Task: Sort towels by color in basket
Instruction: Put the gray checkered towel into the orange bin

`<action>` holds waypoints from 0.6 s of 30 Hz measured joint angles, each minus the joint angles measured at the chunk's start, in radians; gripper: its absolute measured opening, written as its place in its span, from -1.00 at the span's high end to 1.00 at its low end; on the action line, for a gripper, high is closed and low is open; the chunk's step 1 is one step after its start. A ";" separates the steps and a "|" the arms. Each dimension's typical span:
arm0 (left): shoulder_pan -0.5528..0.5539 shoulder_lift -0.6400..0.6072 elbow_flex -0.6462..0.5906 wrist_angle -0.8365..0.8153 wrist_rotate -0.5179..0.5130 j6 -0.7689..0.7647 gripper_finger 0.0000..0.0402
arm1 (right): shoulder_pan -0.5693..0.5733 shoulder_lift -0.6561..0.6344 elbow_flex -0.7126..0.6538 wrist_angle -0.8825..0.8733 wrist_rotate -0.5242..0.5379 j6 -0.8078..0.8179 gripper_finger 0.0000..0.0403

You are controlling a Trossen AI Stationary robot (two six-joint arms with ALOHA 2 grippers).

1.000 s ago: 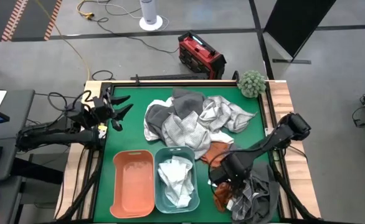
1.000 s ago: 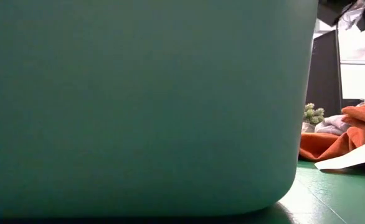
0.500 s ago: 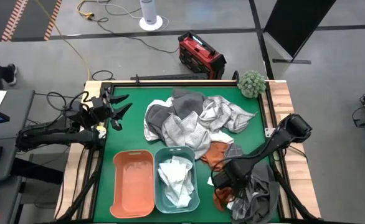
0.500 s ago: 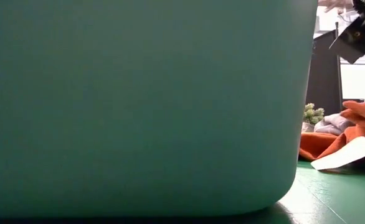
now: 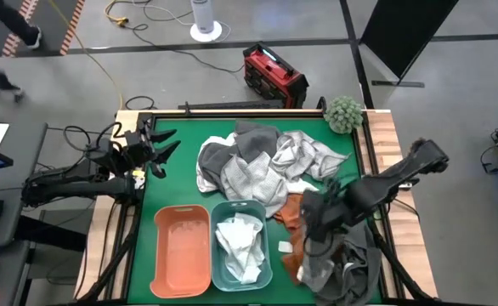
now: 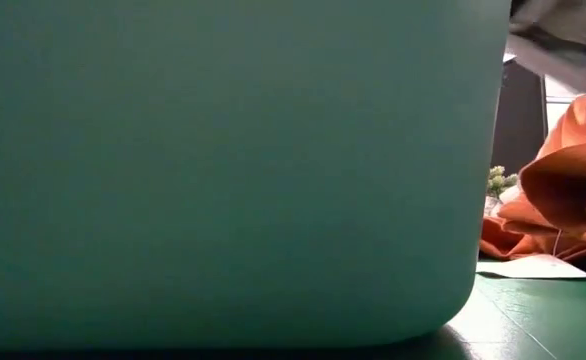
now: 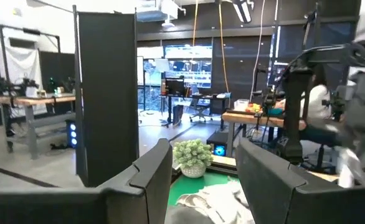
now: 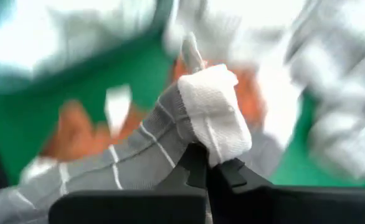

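Note:
My right gripper (image 5: 314,211) is shut on a grey plaid towel (image 5: 319,265) over the table's near right part. This towel hangs from it over a rust-orange towel (image 5: 293,212) and a heap of dark grey cloth (image 5: 361,263). More grey and white towels (image 5: 262,166) lie piled in the middle of the table. A teal basket (image 5: 266,265) holds a white towel (image 5: 239,242); the orange basket (image 5: 183,251) stands beside it. My left gripper (image 5: 161,150) waits open at the far left, over bare table. My right gripper pinches a bunched fold of the grey plaid towel (image 8: 205,134) between its two fingers (image 8: 194,167). In the high view the towel hangs below the gripper, its lower part (image 5: 315,274) on the cloth heap at the near right.
A small green potted plant (image 5: 344,112) sits at the table's far right corner. In the low view the teal basket's wall (image 6: 233,170) fills most of the picture, with the rust-orange towel (image 6: 568,190) and a white tag (image 6: 533,267) to its right.
My right gripper has shut on the grey plaid towel in the near right heap and has risen, moving toward the far edge. The towel's gripped part is lifted while its lower part stays on the heap. The rust-orange towel has been dragged up beside it.

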 joint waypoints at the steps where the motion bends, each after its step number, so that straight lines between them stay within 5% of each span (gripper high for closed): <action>1: 0.000 0.000 0.000 -0.004 0.000 -0.007 0.17 | -0.004 -0.026 0.002 0.030 0.061 -0.024 0.91; 8: 0.000 0.004 0.000 -0.030 0.005 -0.039 0.17 | -0.049 -0.167 0.002 0.523 0.342 -0.491 0.91; 14: 0.000 0.034 0.000 -0.005 0.058 -0.051 0.17 | -0.115 -0.184 0.002 1.045 0.340 -1.070 0.92; 18: 0.000 0.081 0.000 0.018 0.094 -0.053 0.17 | -0.197 -0.182 0.002 1.234 0.239 -1.296 0.92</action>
